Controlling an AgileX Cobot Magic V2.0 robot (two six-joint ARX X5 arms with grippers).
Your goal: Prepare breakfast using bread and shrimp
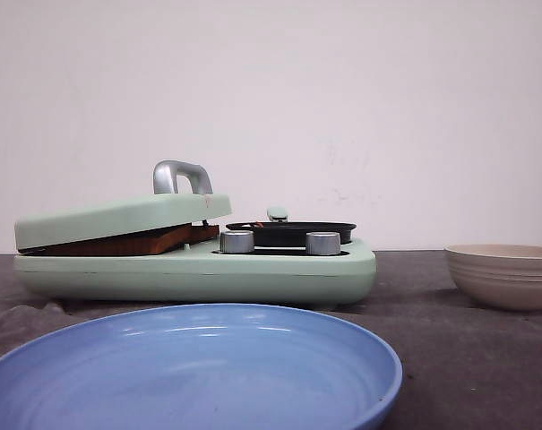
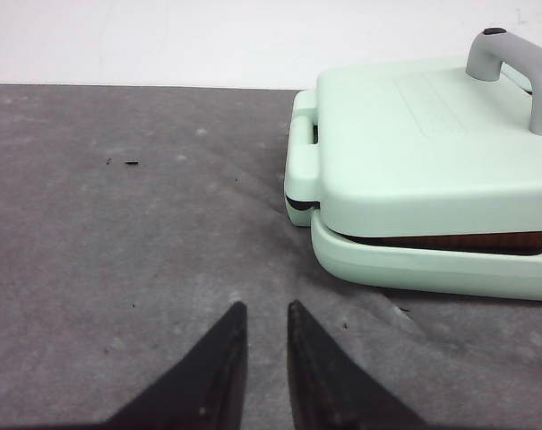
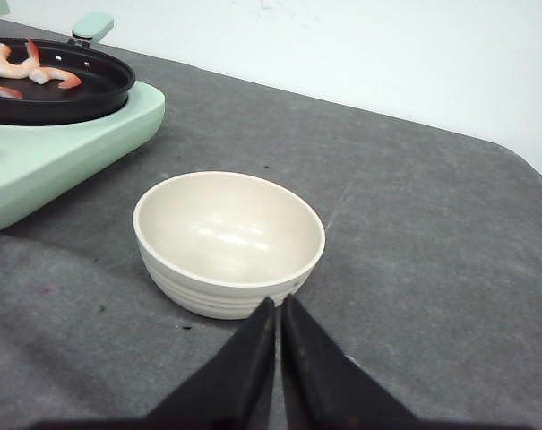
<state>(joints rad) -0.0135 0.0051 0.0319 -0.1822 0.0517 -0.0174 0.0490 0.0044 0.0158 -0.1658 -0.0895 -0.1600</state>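
Ahead on the grey table [image 1: 450, 358], a mint breakfast maker [image 1: 199, 269] clamps bread [image 1: 127, 243] under its lid, behind a blue plate [image 1: 194, 372]. Left wrist view: the left gripper [image 2: 263, 313] hangs slightly parted. Right wrist view: shrimp [image 3: 29, 64] lie in the black pan [image 3: 64, 90]; the right gripper [image 3: 278, 306], closed empty, hovers beside the beige bowl [image 3: 227, 242].

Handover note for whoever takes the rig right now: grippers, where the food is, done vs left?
Left gripper: jaws slightly apart, empty, over the cloth beside the sandwich press.
Right gripper: jaws shut, empty, at the beige bowl, which is empty.
Bread: brown edge shows under the press lid.
Shrimp: in the black pan.
Blue plate: empty.
Done: food loaded. Left: plating.
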